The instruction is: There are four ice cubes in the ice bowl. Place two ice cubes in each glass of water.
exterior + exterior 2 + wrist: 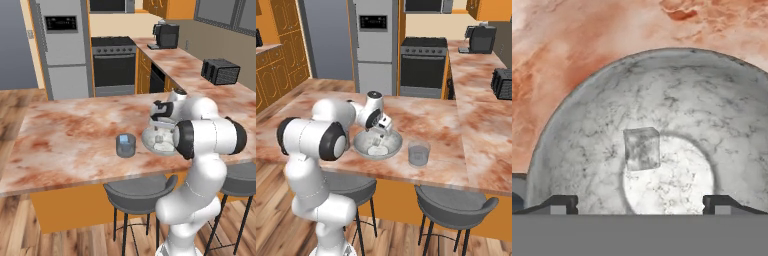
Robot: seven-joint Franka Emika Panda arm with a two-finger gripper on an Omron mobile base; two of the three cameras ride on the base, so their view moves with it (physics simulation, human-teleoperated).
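Observation:
The ice bowl [150,141] [377,144] [587,125], wide, grey and speckled, stands near the front edge of the island counter. In the hand view a single pale translucent ice cube [642,148] lies near the middle of its floor; from the right base view it is a pale lump [375,149]. A smoky grey glass of water [125,145] [419,152] stands close beside the bowl. My gripper [161,126] [381,131] [640,204] hangs just above the bowl, pointing down into it. It is open, its fingertips [562,204] wide apart, with nothing between them.
The marbled counter [65,135] runs left of the glass. Two dark stools [140,192] [456,202] stand under its front edge. A black toaster [220,71] and a coffee machine [166,36] sit on the side counter, far from the bowl.

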